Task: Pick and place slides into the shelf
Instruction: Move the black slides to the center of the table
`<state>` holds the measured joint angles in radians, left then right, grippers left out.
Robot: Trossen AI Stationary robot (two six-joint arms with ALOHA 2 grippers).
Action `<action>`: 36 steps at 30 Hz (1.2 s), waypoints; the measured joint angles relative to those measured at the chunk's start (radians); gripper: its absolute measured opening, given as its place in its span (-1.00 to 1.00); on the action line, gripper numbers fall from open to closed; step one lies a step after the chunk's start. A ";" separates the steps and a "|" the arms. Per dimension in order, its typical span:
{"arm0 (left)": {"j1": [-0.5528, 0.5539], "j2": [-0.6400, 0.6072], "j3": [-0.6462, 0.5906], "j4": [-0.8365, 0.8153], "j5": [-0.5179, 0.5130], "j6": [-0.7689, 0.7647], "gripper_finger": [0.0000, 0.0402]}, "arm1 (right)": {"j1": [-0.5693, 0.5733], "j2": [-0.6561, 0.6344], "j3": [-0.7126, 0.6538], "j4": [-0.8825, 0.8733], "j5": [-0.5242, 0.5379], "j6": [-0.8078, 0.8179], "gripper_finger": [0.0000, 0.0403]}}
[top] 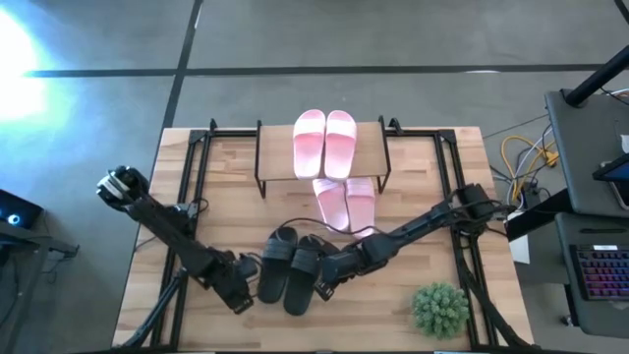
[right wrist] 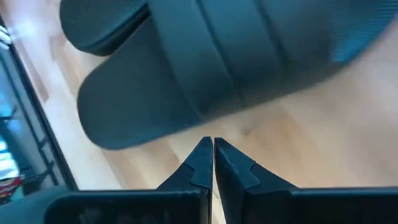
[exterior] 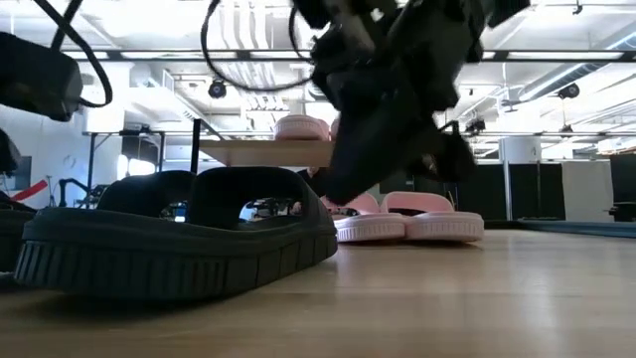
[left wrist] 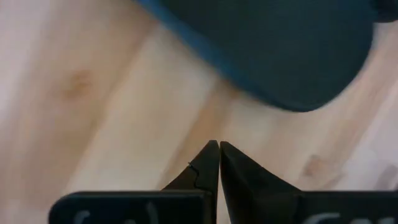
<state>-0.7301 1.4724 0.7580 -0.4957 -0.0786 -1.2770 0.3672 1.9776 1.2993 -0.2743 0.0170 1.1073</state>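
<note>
Two black slides (top: 276, 262) (top: 306, 273) lie side by side on their soles near the table's near edge. My left gripper (top: 239, 295) is shut and low at the table, just left of the left black slide (left wrist: 273, 50). My right gripper (top: 322, 288) is also shut, just right of the right black slide (right wrist: 205, 68); a strip of bare wood shows between each gripper's tips and its slide. Two pink slides (top: 324, 143) rest on the shelf's top board (top: 275, 147). Two more pink slides (top: 345, 203) lie on the table in front of the shelf.
A green plant ball (top: 439, 310) sits near the table's near right corner. Black metal frame rails (top: 192, 167) run along the table's left and right sides. In the low view the nearer black slide (exterior: 179, 239) fills the foreground, and the pink pair (exterior: 407, 225) lies behind it.
</note>
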 joint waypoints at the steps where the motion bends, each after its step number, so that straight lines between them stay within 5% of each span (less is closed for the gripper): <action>1: -0.002 0.012 0.000 0.028 0.000 0.000 -1.00 | 0.000 0.012 0.002 0.021 0.002 0.000 -0.96; 18: 0.021 0.095 -0.018 0.163 -0.055 0.026 -1.00 | -0.074 0.061 0.050 0.038 0.153 -0.014 -0.96; 30: 0.223 0.095 -0.059 0.195 -0.058 0.321 -1.00 | -0.087 0.059 0.078 0.039 0.066 -0.098 -0.96; 36: 0.335 0.096 -0.057 0.211 -0.077 0.444 -1.00 | -0.084 0.058 0.086 -0.020 0.162 -0.097 -0.96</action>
<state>-0.3947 1.5688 0.7013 -0.2844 -0.1559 -0.8333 0.2828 2.0354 1.3856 -0.2939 0.1794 1.0105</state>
